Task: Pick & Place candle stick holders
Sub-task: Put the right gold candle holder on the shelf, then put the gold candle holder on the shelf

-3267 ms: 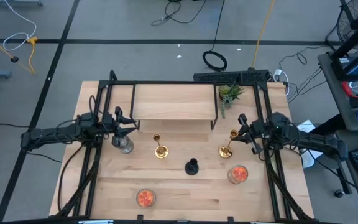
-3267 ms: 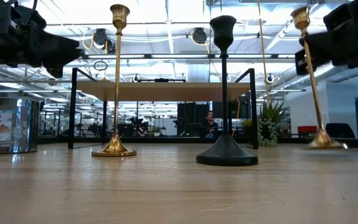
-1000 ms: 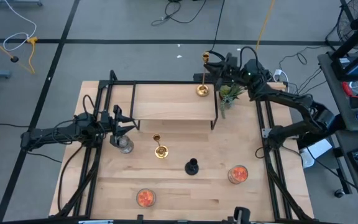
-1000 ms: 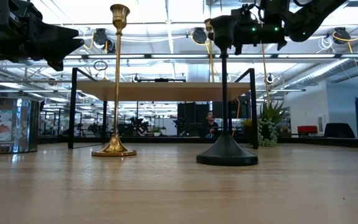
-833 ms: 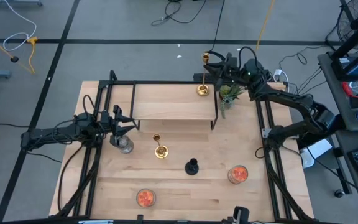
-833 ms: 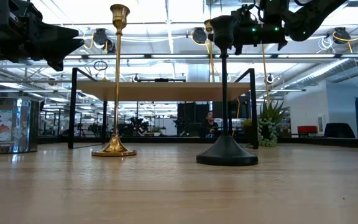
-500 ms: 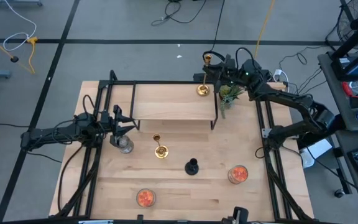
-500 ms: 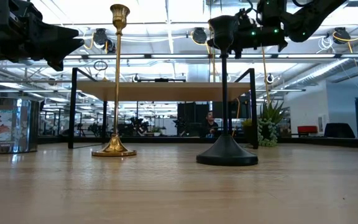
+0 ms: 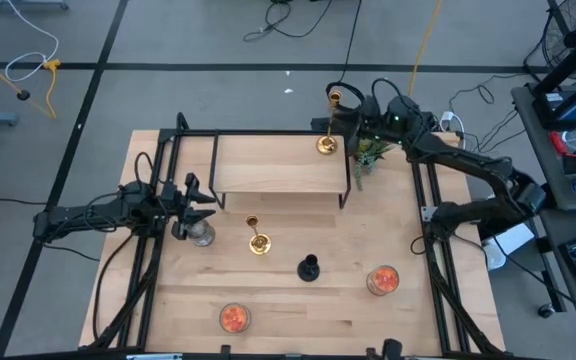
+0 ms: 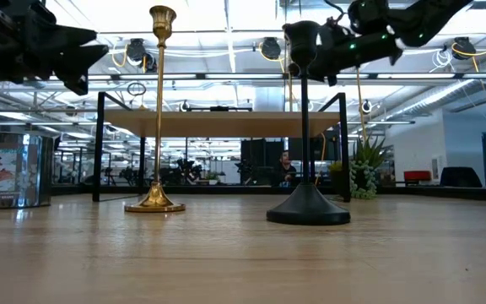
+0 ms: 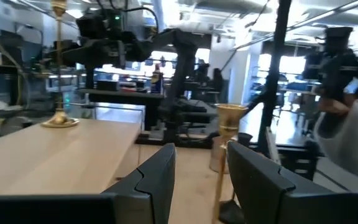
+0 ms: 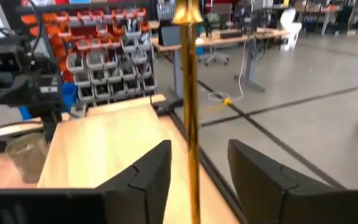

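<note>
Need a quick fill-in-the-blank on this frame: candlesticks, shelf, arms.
1. The gold candlestick beside the right tool stands on the wooden ____.
2. The short candlestick on the table is ____ in colour.
3. The left tool hovers over a ____ jar.

Missing words: shelf; black; glass

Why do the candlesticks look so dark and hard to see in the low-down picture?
Low view: bright ceiling lights sit behind the black candlestick, making it a silhouette. Left wrist view: the blurry, washed-out background adds haze. High view: even light, small shadows.
</note>
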Robot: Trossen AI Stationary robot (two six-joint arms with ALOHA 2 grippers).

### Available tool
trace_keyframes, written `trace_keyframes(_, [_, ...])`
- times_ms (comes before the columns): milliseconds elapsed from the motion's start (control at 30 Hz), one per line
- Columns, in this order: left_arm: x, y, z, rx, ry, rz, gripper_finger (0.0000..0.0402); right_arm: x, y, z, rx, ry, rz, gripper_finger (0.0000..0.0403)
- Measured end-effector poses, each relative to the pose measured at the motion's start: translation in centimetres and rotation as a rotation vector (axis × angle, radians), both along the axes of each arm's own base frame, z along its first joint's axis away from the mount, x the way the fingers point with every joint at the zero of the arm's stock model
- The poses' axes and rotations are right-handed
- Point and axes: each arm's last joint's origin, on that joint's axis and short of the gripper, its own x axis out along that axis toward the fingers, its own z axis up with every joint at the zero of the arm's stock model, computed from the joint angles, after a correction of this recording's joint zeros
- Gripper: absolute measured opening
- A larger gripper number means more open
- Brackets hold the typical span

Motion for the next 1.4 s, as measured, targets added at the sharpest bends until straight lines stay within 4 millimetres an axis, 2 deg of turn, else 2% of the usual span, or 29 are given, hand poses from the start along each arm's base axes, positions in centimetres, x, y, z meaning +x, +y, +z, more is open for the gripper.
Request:
trace_keyframes(200, [0.2,0.1,-0.1,-0.011,0.029,0.028,0.0154,-1.9,1.8,0.6,0.063,0.100,0.004,0.0185])
trace_keyframes(333, [0.7,0.1,0.4,-0.015,0.062,0.025,0.0154,-2.7,3.4,0.6,0.108,0.172,0.034,0.0189])
trace_keyframes(533, [2.1,-0.3,2.5,0.046,0.132,-0.025,0.0154,-2.8,6.5,1.1,0.119,0.215,0.138,0.0182])
trace_keyframes(667, [3.7,-0.6,2.9,0.068,0.232,-0.058,0.0154,-2.2,8.3,1.4,0.105,0.214,0.224,0.0179])
trace_keyframes(967, [7.2,-1.5,1.3,0.028,0.381,-0.107,0.0154,-0.5,11.5,1.0,0.113,0.239,0.384,0.0178])
trace_keyframes(1200, [9.3,-2.4,0.3,0.024,0.350,-0.150,0.0154,0.0,12.9,0.9,0.107,0.247,0.452,0.0178])
trace_keyframes(1400, [10.6,-2.6,-0.4,0.017,0.315,-0.112,0.0154,0.2,13.4,0.9,0.091,0.248,0.475,0.0176])
